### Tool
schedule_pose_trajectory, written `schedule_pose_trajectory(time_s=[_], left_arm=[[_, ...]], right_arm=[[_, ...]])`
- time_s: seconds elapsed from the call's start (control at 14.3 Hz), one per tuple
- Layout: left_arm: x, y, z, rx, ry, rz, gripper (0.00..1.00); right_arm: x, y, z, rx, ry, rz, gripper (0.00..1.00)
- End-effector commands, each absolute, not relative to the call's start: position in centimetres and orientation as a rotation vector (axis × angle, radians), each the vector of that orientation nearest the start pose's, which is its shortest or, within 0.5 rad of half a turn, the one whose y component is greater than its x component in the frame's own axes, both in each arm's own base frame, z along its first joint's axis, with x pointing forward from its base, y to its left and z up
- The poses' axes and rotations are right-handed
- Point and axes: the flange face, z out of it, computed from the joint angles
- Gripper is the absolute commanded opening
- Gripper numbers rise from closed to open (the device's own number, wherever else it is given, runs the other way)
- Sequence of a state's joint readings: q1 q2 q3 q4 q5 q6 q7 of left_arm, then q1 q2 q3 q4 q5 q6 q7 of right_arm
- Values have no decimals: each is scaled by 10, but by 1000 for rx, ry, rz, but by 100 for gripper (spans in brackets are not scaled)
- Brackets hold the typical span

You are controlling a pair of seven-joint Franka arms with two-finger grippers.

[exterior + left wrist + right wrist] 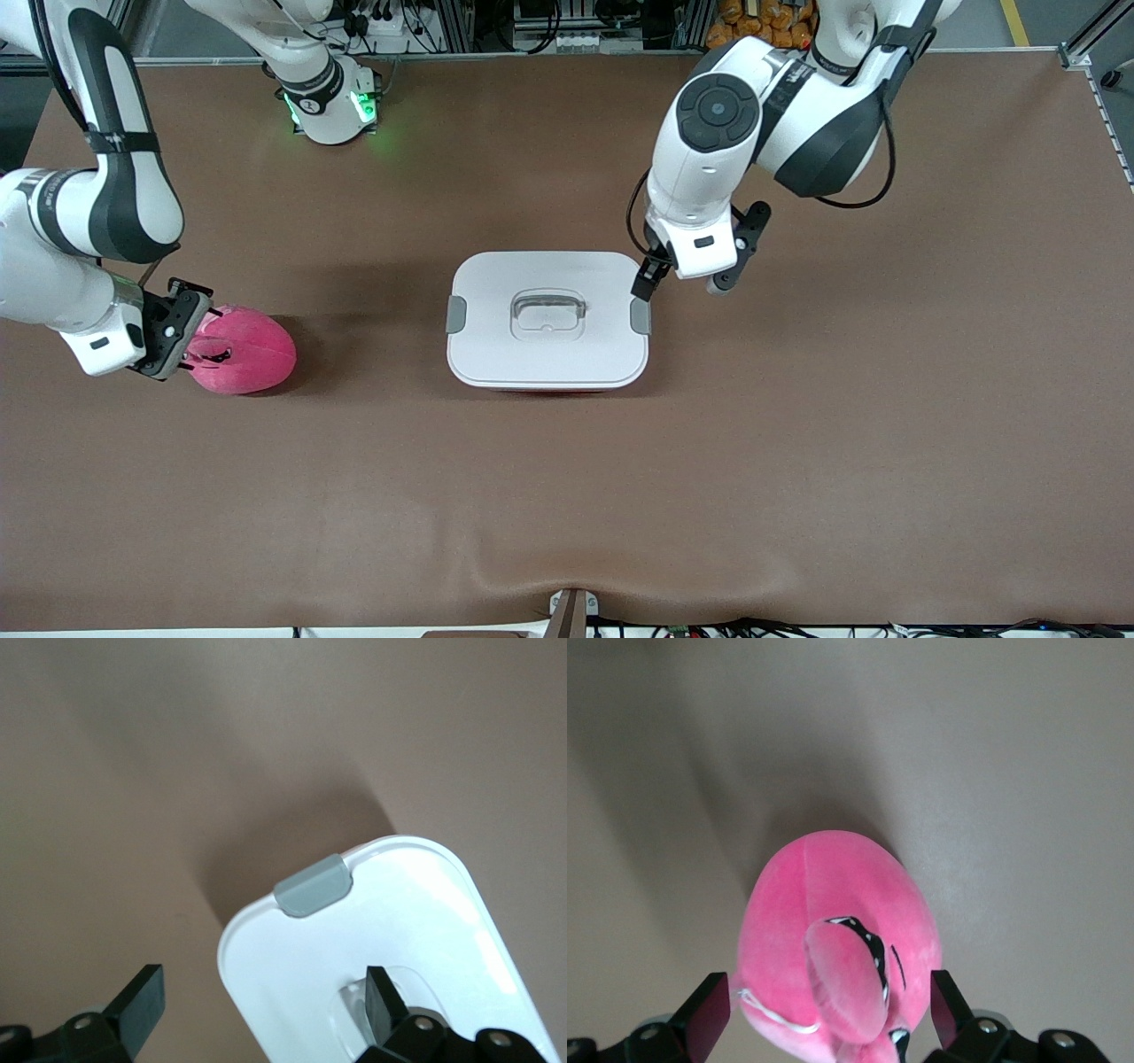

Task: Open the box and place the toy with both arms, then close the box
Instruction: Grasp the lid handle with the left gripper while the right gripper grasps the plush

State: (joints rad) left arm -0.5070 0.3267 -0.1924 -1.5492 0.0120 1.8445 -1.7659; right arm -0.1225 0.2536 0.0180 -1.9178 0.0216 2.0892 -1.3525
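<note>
On the brown table (567,496), mid-way between the two ends: box (547,320), lid (425,912) seated flat and closed, recessed handle (547,309) in the middle of the lid, one grey clip (456,315) on the side toward the right arm's end, the other clip (640,315) on the side toward the left arm's end.

Toward the right arm's end, well apart from the box: toy (241,350), round and hot pink, lying on the table, dark face marks (873,948) and a lighter pink ear (846,979) turned up toward the wrist camera.

At the box edge on the left arm's side: left gripper (687,275), spread wide, holding nothing, hanging over that clip, one finger (383,1003) above the lid, the other finger (140,1003) out over bare table.

At the toy: right gripper (182,332), spread wide as well, one fingertip (707,1012) to each side above the plush, not seen pinching it.
</note>
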Motion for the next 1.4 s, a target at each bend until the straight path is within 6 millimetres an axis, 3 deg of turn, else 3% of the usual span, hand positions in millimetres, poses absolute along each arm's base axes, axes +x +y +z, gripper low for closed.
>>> schedule_pose_trajectory(time_s=[0.0,0.21,0.28,0.35,0.42,0.77,0.84,1.12,1.26,1.33], left_arm=[[511,-425,457,-2637,-1716,71,100],[510,-449,449,-2589,-1842,70,100],[505,-460,447,-2586,-1875,69,100],[504,-467,444,-2579,-1913,54,100],[501,-473,443,-2575,-1939,42,100],[493,-505,423,-2526,-2120,52,100],[492,-512,418,-2523,-2151,49,99],[488,-528,409,-2479,-2289,-53,97],[482,-538,404,-2460,-2343,-65,96],[477,-543,401,-2445,-2355,-82,96]], right_arm=[[596,-66,335,-2439,-1825,99,100],[596,-65,328,-2432,-1846,90,100],[600,-66,324,-2396,-1912,67,73],[601,-69,322,-2359,-1970,48,31],[602,-72,319,-2348,-1983,46,13],[600,-80,318,-2353,-1966,52,7],[600,-80,319,-2353,-1964,50,0],[599,-82,330,-2364,-1941,54,0],[594,-86,339,-2363,-1824,31,0],[590,-101,344,-2396,-1703,-1,0]])
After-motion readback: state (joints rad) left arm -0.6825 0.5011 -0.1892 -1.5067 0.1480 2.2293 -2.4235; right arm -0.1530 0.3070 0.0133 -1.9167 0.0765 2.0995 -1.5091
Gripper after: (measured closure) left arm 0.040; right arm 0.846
